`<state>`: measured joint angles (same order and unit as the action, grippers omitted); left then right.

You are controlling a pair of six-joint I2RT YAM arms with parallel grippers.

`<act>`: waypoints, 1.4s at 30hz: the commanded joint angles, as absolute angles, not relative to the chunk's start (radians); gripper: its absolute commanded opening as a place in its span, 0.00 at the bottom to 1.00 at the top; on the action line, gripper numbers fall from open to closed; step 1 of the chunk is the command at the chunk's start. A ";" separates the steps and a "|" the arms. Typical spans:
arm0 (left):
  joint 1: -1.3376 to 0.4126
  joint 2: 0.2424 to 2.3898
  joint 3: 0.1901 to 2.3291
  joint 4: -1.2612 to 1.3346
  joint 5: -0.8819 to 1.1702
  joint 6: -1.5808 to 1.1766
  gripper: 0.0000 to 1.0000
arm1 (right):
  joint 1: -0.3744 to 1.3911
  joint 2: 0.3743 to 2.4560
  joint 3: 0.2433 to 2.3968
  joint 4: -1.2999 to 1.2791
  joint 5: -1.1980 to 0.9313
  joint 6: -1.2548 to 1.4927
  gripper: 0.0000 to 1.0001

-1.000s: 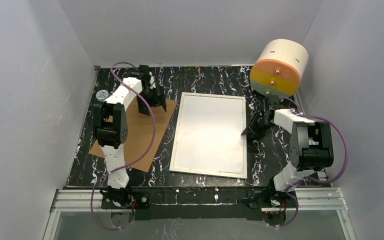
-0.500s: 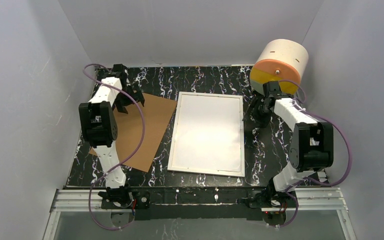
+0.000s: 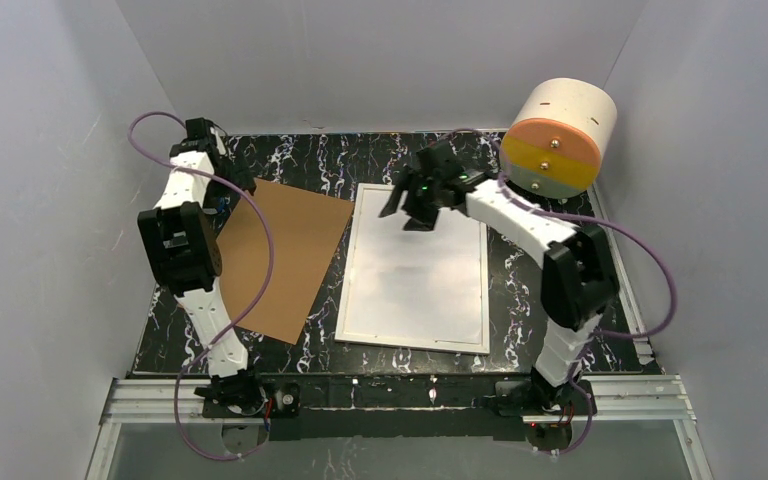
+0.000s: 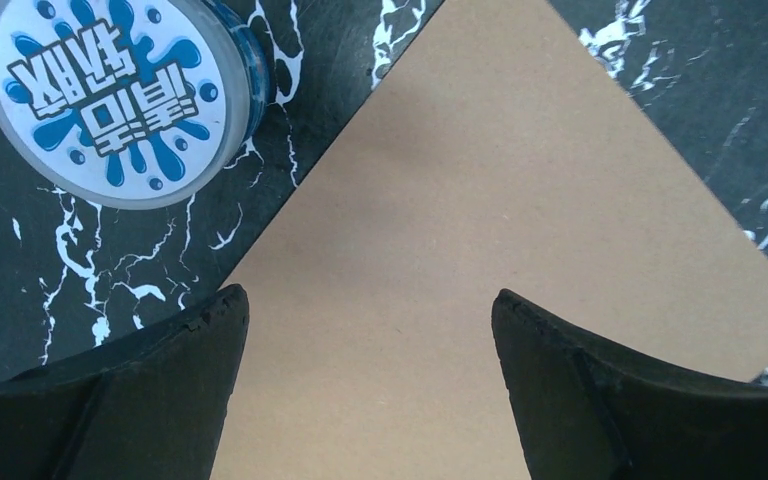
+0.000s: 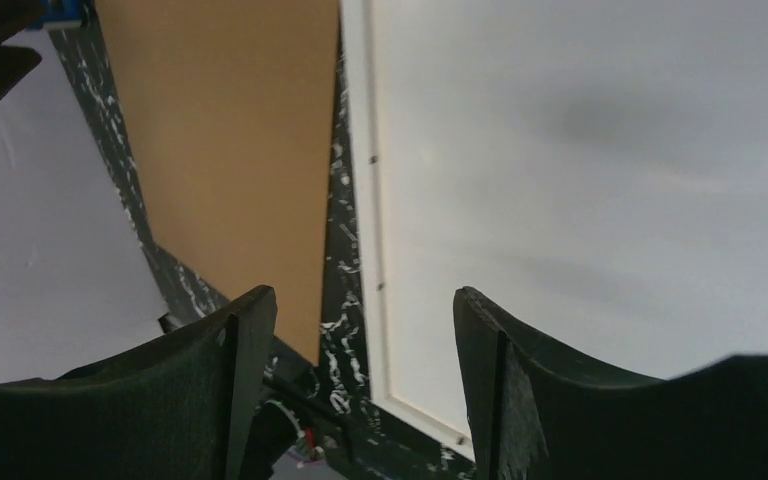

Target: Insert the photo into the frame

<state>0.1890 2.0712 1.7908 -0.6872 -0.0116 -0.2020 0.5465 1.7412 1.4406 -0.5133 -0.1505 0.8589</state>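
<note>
The frame (image 3: 345, 292) lies flat mid-table, its narrow white rim around a plain white sheet (image 3: 420, 280). No red-orange print side shows, so I cannot tell whether this sheet is the photo. The brown backing board (image 3: 280, 255) lies to the frame's left. My right gripper (image 3: 415, 210) is open and empty above the frame's far edge. Its wrist view looks down on the left rim (image 5: 360, 150) and the white sheet (image 5: 580, 200). My left gripper (image 3: 235, 190) is open and empty over the board's far-left corner (image 4: 500, 180).
A white-and-orange drum (image 3: 558, 135) stands at the back right. A round tub with a blue-and-white label (image 4: 110, 95) sits beside the board's far-left corner. White walls close in on the left, right and back of the black marbled table (image 3: 520, 300).
My right arm has swung from the frame's right side to above its far edge. My left arm has drawn back to the far-left corner of the board.
</note>
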 commanded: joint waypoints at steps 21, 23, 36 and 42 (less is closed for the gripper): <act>0.335 2.136 1.583 -0.569 0.197 -0.173 0.86 | 0.868 2.434 2.164 -0.778 -0.082 1.263 0.74; 0.342 2.146 1.611 -0.619 0.227 -0.176 0.85 | 0.870 2.468 2.212 -0.825 -0.060 1.253 0.74; 0.344 2.182 1.602 -0.717 0.317 -0.193 0.74 | 0.888 2.548 2.233 -0.801 -0.012 1.209 0.74; 0.344 2.182 1.574 -0.733 0.302 -0.188 0.69 | 0.890 2.571 2.212 -0.639 -0.126 1.180 0.73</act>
